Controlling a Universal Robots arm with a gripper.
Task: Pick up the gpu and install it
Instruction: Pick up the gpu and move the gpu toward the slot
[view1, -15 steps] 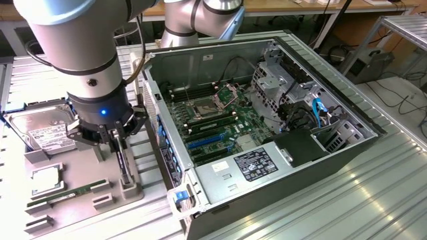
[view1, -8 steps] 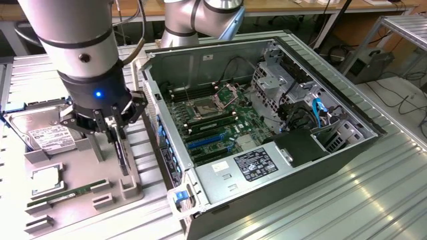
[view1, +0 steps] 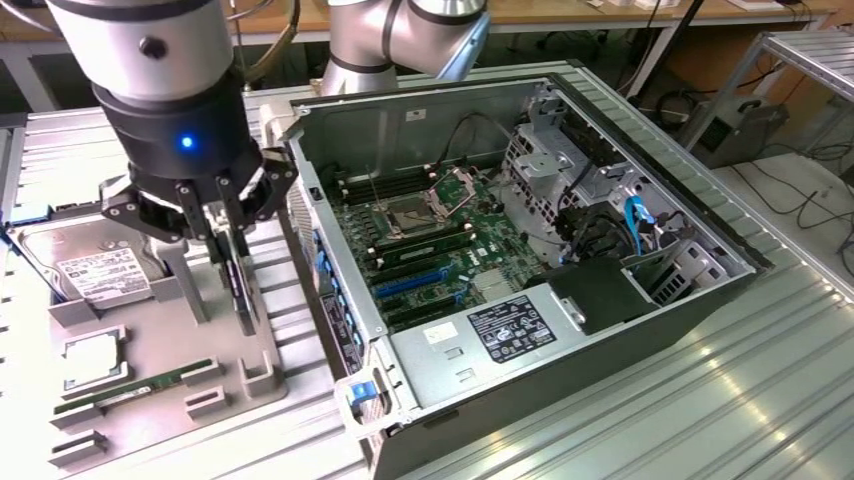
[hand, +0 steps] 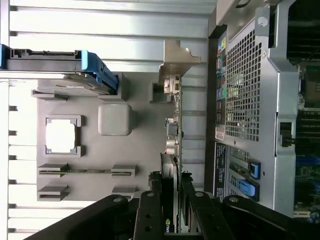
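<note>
Above tray (view1: 227, 350), end effector (view1: 230, 240) gripping gpu (view1: 244, 295)

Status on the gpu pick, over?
Gripper shut on gpu. Card on edge at the grey fixture tray, not yet in the open case. Case side wall stands between card and motherboard.
</note>
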